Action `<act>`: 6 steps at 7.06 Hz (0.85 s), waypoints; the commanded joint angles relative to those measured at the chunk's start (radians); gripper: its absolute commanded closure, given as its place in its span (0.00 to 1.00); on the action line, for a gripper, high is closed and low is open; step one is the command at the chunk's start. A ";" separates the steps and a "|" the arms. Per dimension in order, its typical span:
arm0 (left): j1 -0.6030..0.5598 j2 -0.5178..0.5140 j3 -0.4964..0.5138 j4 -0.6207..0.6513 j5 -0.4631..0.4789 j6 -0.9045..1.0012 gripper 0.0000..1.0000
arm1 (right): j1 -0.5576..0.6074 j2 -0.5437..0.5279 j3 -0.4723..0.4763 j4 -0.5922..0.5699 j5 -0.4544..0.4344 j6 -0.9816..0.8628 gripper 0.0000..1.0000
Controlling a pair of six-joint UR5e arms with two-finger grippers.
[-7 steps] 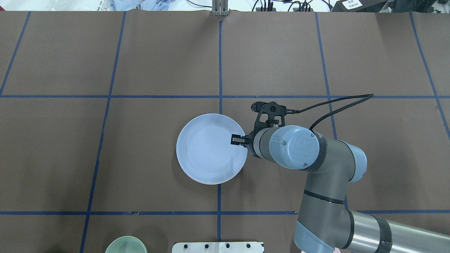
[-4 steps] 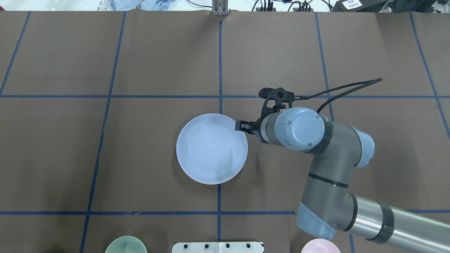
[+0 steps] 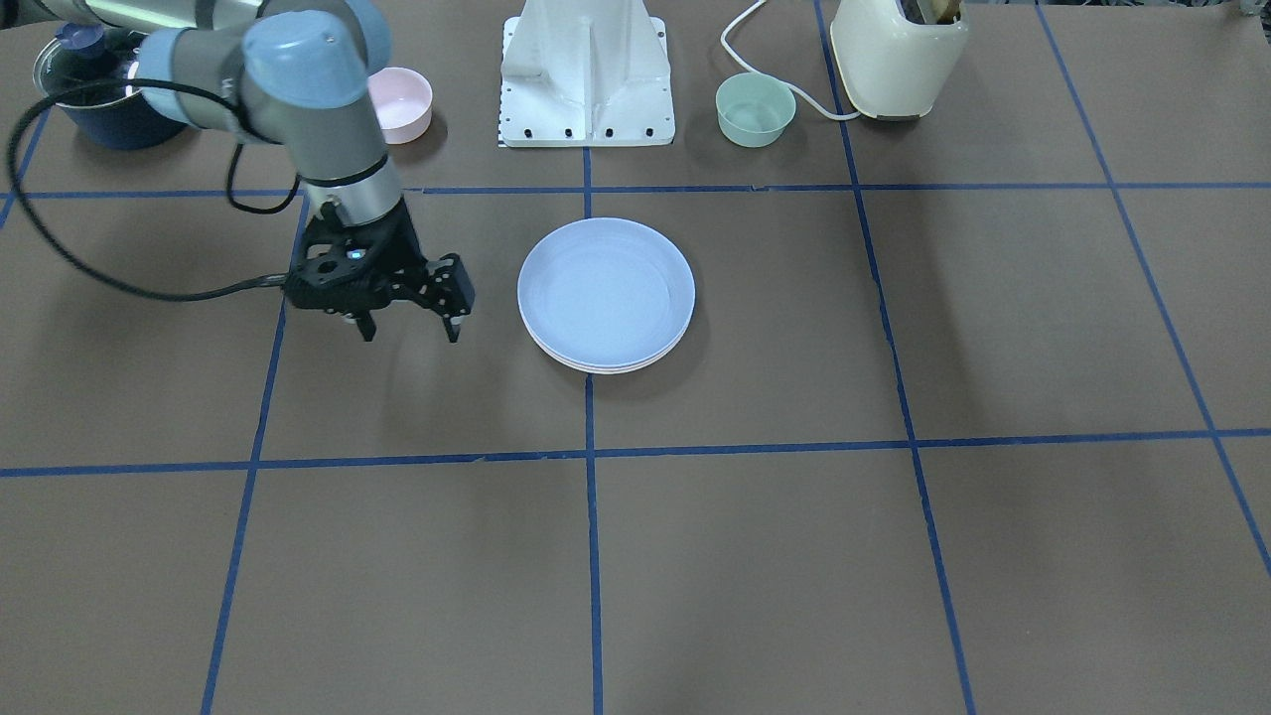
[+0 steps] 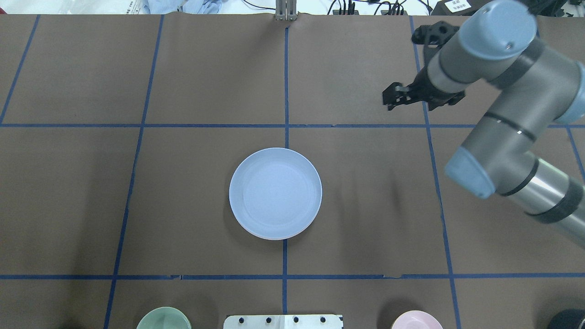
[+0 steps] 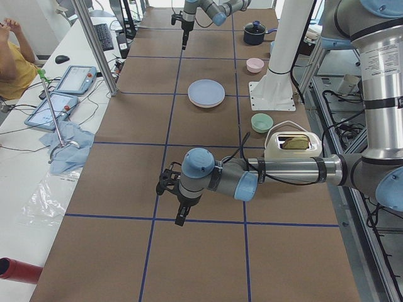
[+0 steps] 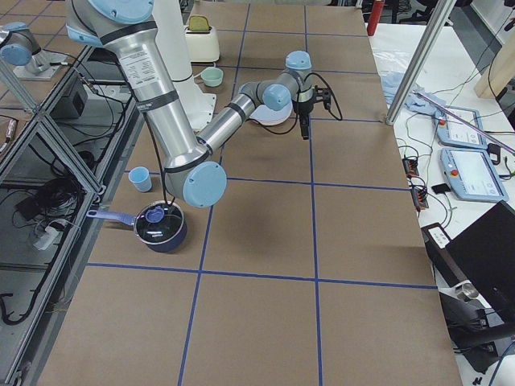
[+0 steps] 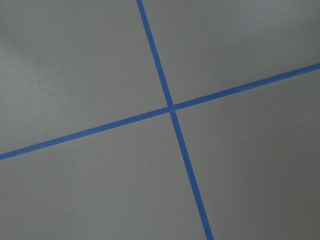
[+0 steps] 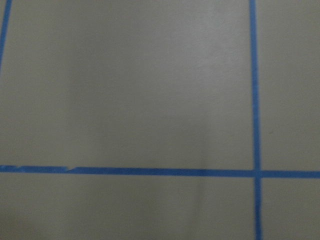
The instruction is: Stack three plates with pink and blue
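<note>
The plates [image 3: 606, 290] are held by nothing at this moment. The right gripper [image 3: 412, 332] is seen with its fingers [image 3: 454, 298] spread wide and nothing between them; it hangs above the table [image 3: 894, 556], well apart from the stack, on the robot's right of it. The left gripper [image 5: 180, 215] is found only in the left side view, far down the table, and whether it is spread or pressed together cannot be told. The stack is set at the middle of the table, over a tape line [image 3: 592, 516]. The blue plate [image 4: 275, 193] lies on top, face up and level, and paler rims are seen under its near edge in the front view, so the other two are judged to be nested beneath and the stacking is judged done or nearly so. The plates are judged light, stiff and unlikely to break, with a smooth matte surface that may slip; a hold is best taken at the raised rim, one finger inside and one under the lip, and nested plates may be dragged along. Nothing is seen in the blue plate. By the robot's base a pink bowl [image 3: 400, 102] and a green bowl [image 3: 756, 109] appear empty, a toaster [image 3: 899, 50] has something in its slot, and a lidded pot [image 6: 161, 227] hides its contents.
</note>
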 commanded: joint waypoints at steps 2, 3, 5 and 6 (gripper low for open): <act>0.013 -0.042 -0.031 0.265 -0.006 0.250 0.00 | 0.354 -0.099 -0.093 -0.117 0.202 -0.616 0.00; 0.005 -0.046 -0.049 0.273 -0.008 0.250 0.00 | 0.444 -0.152 -0.130 -0.128 0.232 -0.758 0.00; -0.010 -0.047 -0.071 0.264 -0.014 0.243 0.00 | 0.604 -0.303 -0.138 -0.124 0.273 -0.997 0.00; -0.015 -0.046 -0.063 0.264 -0.021 0.214 0.00 | 0.630 -0.394 -0.138 -0.110 0.262 -1.023 0.00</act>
